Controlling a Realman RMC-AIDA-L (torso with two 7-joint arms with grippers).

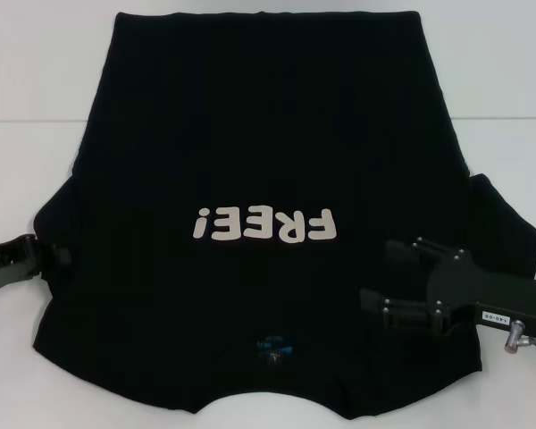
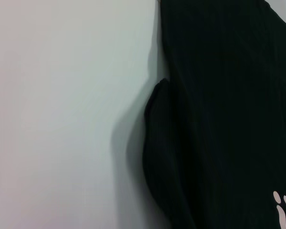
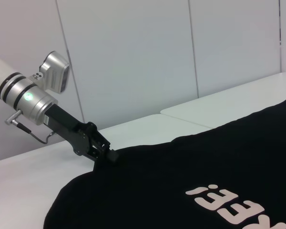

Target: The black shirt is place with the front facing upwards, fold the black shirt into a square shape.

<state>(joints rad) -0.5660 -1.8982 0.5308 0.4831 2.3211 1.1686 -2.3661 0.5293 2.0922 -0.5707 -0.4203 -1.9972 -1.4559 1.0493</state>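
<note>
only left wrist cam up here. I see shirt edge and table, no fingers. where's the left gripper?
Observer: In the head view, the left gripper is at the sleeve edge of the black shirt, on the robot's left.
Operator: right arm?
Observer: The right gripper is over the shirt's right side, near that sleeve, and it is open.
Operator: any fold done?
Observer: None visible. The shirt lies spread out with the FREE! lettering facing up and the neck label nearest the robot.
</note>
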